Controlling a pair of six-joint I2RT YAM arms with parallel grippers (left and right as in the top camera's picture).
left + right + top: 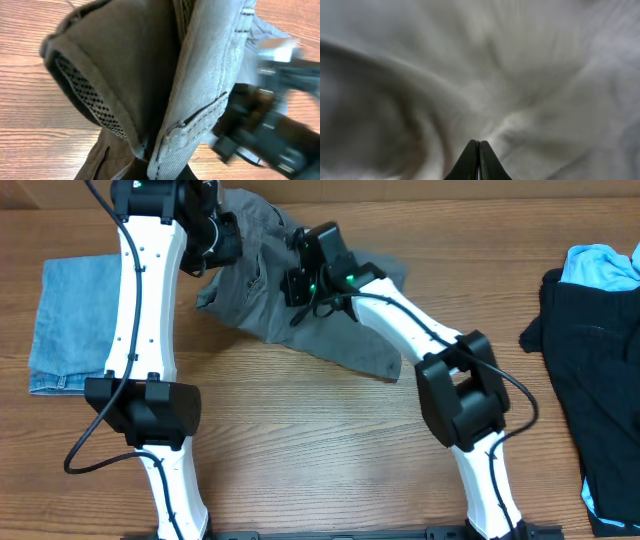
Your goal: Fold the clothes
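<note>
Bunched between the two sets of fingers: one pair of grey shorts [262,298], partly raised off the bench [330,450]. Long axis slanting from the left fingers [226,242] past the right fingers [470,162] toward the robot's side. Pinched shut on that cloth, only the left set; the right set shut on nothing. Well left of the left fingers, one folded blue denim piece [70,325]. Far right of the right fingers, one black garment [600,380] touching one light blue cloth [600,265].

No legible text, labels, brands, numbers or signs anywhere in view.
</note>
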